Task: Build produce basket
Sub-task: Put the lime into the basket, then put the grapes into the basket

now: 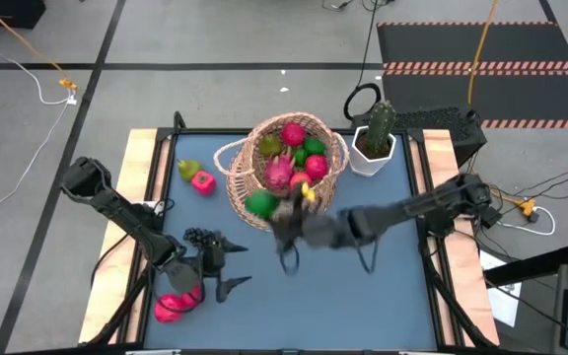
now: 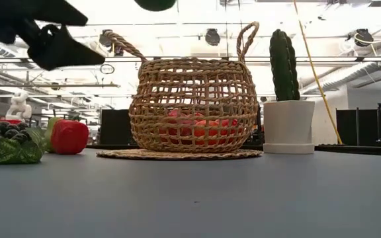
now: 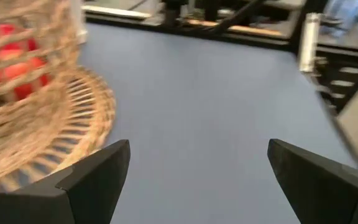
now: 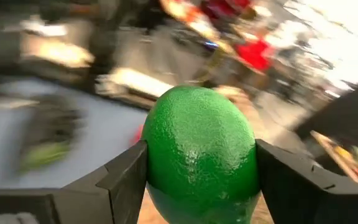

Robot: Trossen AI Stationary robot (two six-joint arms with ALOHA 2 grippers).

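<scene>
Now the right gripper [image 4: 197, 180] has a green lime [image 4: 199, 152] clamped between its two dark fingers, the pebbled round fruit filling the whole gap in the wrist view. From above, that arm reaches in from the right and the lime [image 1: 260, 204] sits at the near rim of the basket [image 1: 237, 187], on the side facing the arms. The job here, as I read it, is to carry the lime inward until it is clear over the mouth before letting go; released at the rim it could roll off onto the table. The pile inside is well below the rim, so a low, gentle drop seems wise.

The left gripper [image 3: 197, 186] waits with its jaws spread wide and nothing between them, raised above the front left of the blue table [image 1: 383, 286], near a pink fruit [image 1: 177, 304].

The basket is open tan wickerwork with two looped handles, standing on a flat woven mat [image 2: 177, 154]; red fruit shows through the gaps. Left of it lie a squarish red piece [image 2: 69, 136] and knobbly dark grapes [image 2: 5, 142]. A ribbed cactus [image 2: 283, 63] stands in a smooth white pot [image 2: 288, 125] beside the basket.
</scene>
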